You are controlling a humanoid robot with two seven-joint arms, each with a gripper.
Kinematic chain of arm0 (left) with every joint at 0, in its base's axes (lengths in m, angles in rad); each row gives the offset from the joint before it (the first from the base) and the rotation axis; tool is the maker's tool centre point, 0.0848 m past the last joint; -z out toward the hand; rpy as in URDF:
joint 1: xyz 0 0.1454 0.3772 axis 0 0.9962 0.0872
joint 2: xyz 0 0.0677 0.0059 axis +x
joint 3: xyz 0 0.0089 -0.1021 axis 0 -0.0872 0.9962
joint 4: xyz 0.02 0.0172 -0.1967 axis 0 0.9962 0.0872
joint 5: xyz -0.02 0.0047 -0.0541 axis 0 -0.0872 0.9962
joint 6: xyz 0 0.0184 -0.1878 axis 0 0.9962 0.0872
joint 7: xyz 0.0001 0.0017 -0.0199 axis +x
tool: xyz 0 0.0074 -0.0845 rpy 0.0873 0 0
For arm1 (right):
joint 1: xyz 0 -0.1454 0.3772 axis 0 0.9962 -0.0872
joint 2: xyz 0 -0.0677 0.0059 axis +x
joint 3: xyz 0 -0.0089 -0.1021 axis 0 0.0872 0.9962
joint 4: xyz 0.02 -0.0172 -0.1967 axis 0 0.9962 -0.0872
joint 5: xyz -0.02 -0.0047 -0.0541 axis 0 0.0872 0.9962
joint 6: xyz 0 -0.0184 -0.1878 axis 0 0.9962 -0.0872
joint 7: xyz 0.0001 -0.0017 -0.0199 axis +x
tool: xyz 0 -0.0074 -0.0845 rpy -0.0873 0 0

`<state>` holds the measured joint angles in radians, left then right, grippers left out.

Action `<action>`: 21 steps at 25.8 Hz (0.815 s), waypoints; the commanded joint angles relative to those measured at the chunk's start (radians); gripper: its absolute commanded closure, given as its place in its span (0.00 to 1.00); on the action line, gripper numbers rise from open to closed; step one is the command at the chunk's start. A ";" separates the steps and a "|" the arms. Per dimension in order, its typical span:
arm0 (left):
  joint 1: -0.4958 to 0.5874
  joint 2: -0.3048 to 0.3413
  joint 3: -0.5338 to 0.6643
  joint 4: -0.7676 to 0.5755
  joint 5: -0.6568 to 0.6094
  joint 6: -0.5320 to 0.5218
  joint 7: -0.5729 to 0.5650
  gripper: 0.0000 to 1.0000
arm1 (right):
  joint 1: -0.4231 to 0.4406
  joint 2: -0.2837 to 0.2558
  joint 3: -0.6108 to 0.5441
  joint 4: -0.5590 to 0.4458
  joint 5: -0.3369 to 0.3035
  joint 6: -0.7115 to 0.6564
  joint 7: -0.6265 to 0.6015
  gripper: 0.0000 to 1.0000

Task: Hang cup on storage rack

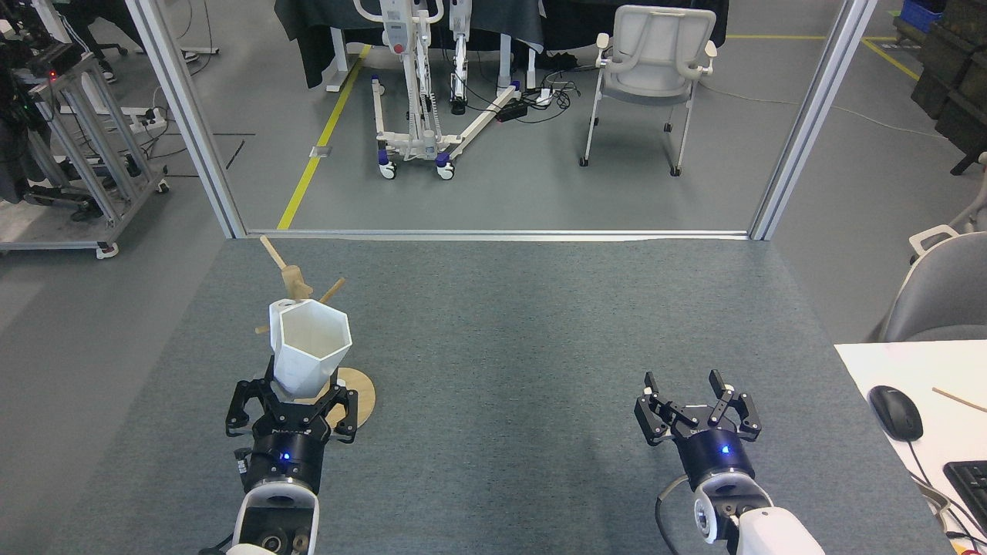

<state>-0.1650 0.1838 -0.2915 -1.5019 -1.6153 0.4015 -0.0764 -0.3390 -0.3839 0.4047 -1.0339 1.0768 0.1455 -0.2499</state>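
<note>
White faceted matte cup with hexagonal rim (311, 347) held upright by its narrow base in left gripper (293, 407), fingers closed around base, mouth up. Sits directly in front of light wooden mug tree with round disc base and thin angled pegs (297, 287), hiding most of post; disc (361, 393) showing just right of gripper. Handle small, at far-left rim, facing pegs. Best to tilt cup so handle hole lines up with a peg tip, slide along peg angle, release only once seated. Right gripper (698, 401) idle, well right, fingers spread, empty.
</note>
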 commanded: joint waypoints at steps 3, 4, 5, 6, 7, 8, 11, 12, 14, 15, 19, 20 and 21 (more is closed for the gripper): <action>-0.002 -0.001 0.000 0.006 0.000 0.000 0.000 0.55 | -0.002 0.005 -0.001 -0.003 0.000 0.005 -0.002 0.01; -0.002 -0.001 0.000 0.006 0.000 0.000 0.000 0.55 | -0.003 0.005 -0.001 -0.006 0.000 0.003 -0.002 0.01; -0.002 0.000 0.000 0.008 0.000 0.000 0.000 0.55 | -0.009 0.007 -0.001 -0.009 0.000 0.005 -0.002 0.01; -0.002 0.000 0.000 0.008 0.000 0.000 0.000 0.55 | -0.015 0.010 -0.001 -0.009 0.000 0.006 -0.002 0.01; -0.002 0.000 0.000 0.008 0.000 0.000 0.000 0.55 | -0.018 0.010 -0.001 -0.009 0.000 0.006 -0.002 0.01; -0.002 0.000 0.000 0.008 0.000 0.000 0.000 0.55 | -0.018 0.011 -0.001 -0.009 0.000 0.006 0.000 0.01; -0.004 0.000 0.000 0.012 0.000 0.000 0.000 0.55 | -0.008 0.014 0.000 -0.015 0.000 0.006 0.000 0.01; -0.004 0.000 0.000 0.012 0.000 0.000 0.000 0.55 | -0.005 0.016 0.002 -0.018 0.000 0.002 0.000 0.01; -0.004 0.000 0.000 0.011 0.000 0.000 0.000 0.55 | 0.017 0.017 0.003 -0.038 0.000 0.000 -0.002 0.01; -0.004 -0.001 0.000 0.012 0.000 0.000 0.000 0.55 | 0.029 0.017 0.003 -0.048 0.000 -0.001 0.000 0.01; -0.004 -0.001 0.000 0.012 0.000 0.000 0.000 0.55 | 0.052 0.019 0.011 -0.064 0.000 -0.026 -0.002 0.01; -0.004 -0.001 0.000 0.012 0.000 0.000 0.000 0.55 | 0.052 0.019 0.019 -0.064 0.000 -0.032 -0.002 0.01; -0.004 -0.001 0.000 0.012 0.000 0.000 0.000 0.55 | 0.054 0.019 0.022 -0.063 0.000 -0.032 -0.002 0.01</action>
<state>-0.1687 0.1828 -0.2915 -1.4898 -1.6154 0.4023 -0.0764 -0.2946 -0.3660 0.4160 -1.0927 1.0768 0.1259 -0.2508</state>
